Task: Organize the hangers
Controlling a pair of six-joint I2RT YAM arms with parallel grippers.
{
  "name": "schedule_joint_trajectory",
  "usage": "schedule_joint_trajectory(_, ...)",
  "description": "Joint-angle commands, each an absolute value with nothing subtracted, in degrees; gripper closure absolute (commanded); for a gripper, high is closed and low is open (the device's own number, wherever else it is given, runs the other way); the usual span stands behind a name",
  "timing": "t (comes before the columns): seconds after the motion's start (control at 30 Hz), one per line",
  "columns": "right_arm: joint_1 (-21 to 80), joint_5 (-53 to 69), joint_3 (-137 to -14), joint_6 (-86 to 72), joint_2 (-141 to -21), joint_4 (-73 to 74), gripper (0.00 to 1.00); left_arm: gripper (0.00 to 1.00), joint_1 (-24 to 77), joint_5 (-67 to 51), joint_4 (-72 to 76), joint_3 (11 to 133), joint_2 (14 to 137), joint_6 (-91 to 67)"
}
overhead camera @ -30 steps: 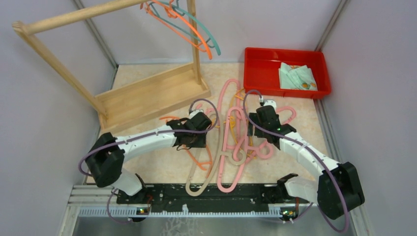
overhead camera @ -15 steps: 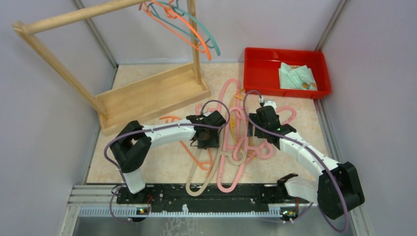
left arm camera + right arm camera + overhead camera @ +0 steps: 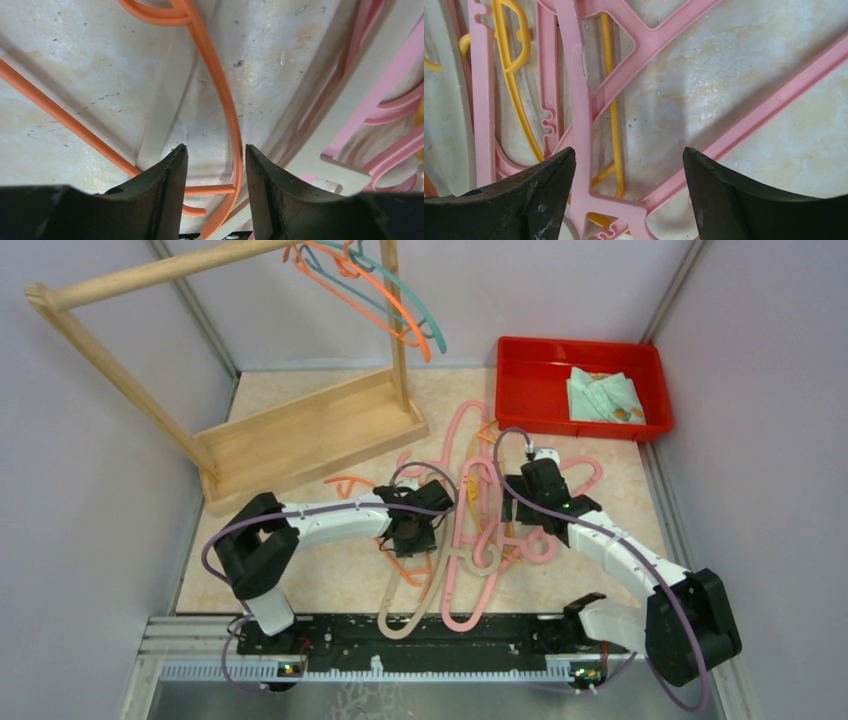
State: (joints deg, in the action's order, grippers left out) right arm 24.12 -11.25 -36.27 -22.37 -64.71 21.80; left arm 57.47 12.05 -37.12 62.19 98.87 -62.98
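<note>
Left jaws have shifted nearer, spread astride the orange hanger (image 3: 223, 85); right jaws gape wide over pink hangers (image 3: 580, 100) on the surface (image 3: 734, 65).

Nothing can be read anywhere: no text, label, brand, number or sign on the hangers (image 3: 462, 540), rack (image 3: 310, 430), tray (image 3: 535, 390) or cloth (image 3: 605, 395).

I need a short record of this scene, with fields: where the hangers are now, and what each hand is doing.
rack: orange and teal hangers hang on the wooden rack
table: tangled pile of pink, beige, yellow and orange hangers
left hand: open, an orange hanger runs between its fingers, not gripped
right hand: open, over pink hangers and a yellow hanger
red tray: holds a cloth
</note>
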Motion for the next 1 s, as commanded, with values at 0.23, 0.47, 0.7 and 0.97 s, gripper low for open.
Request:
schedule_joint_trajectory(0.23, 23.55, -10.45, -36.01, -23.28, -62.18, 20.19, 0.21, 0.51, 57.61, 17.53, -41.06, 70.42, 106.42, -71.36)
schedule_joint_trajectory(0.47, 23.55, -10.25, -35.05, -23.96, -61.53, 20.35, 0.21, 0.55, 56.61, 15.45, -39.12, 66.43, 106.36, -73.65)
schedule_joint_trajectory(0.7, 23.55, -10.24, -34.29, -24.09, -61.41, 19.88, 0.21, 0.99, 56.08, 14.4, -36.7, 64.27, 107.13, -71.71)
schedule_joint_trajectory(0.97, 23.55, -10.65, -34.14, -24.17, -61.24, 19.76, 0.21, 1.0, 56.2, 17.58, -34.32, 64.19, 101.65, -65.02)
